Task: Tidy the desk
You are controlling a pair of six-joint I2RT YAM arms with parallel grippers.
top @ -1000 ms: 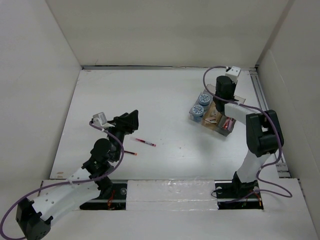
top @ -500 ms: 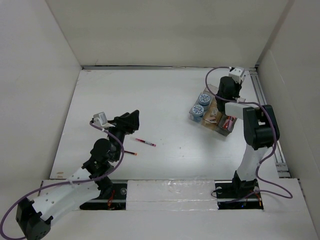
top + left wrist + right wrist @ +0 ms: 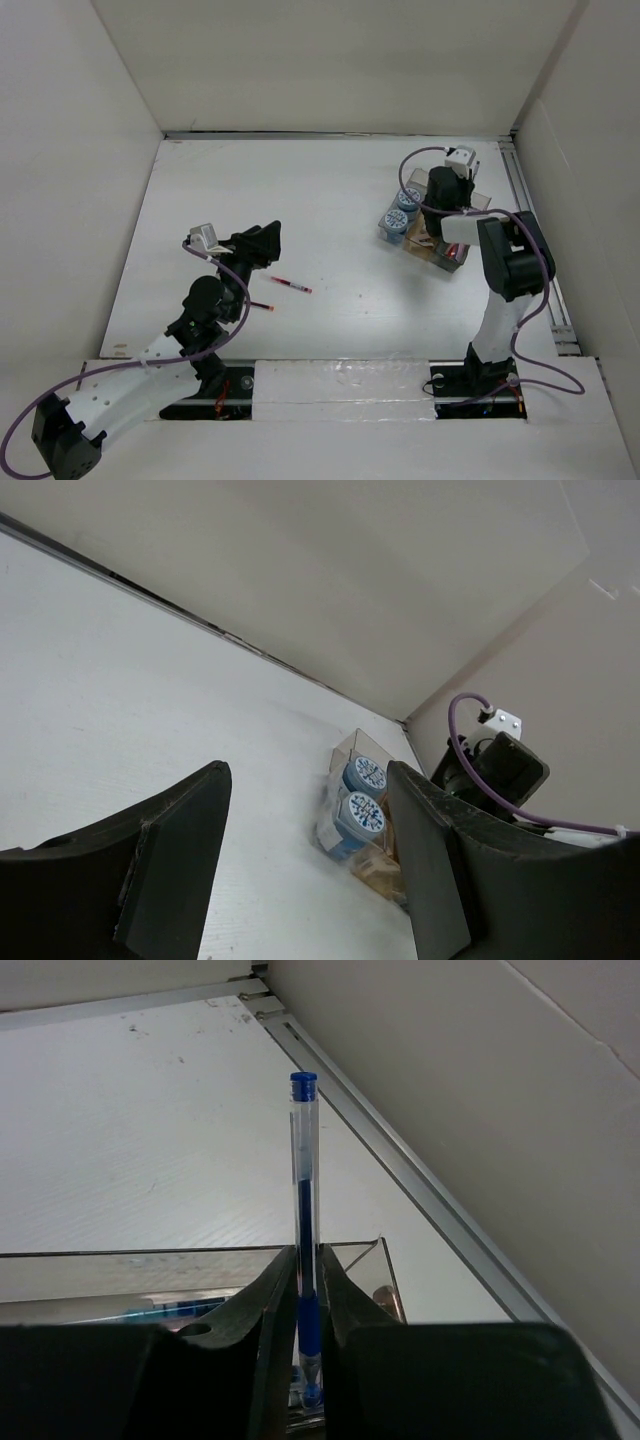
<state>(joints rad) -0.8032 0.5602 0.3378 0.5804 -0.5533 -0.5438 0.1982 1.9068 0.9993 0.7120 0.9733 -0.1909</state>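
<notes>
Right gripper pinches a blue pen over the clear tray. The pen's long axis runs along the fingers, its blue end past the fingertips toward the far wall. The white desk stretches from the arm bases to the far wall. Left gripper hangs spread above it, near two red pens.

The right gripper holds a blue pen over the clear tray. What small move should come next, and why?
Probably lower the right gripper a little and open it. It is shut on the blue pen, and the clear tray lies just below, so the pen should drop inside it rather than onto the desk.
</notes>
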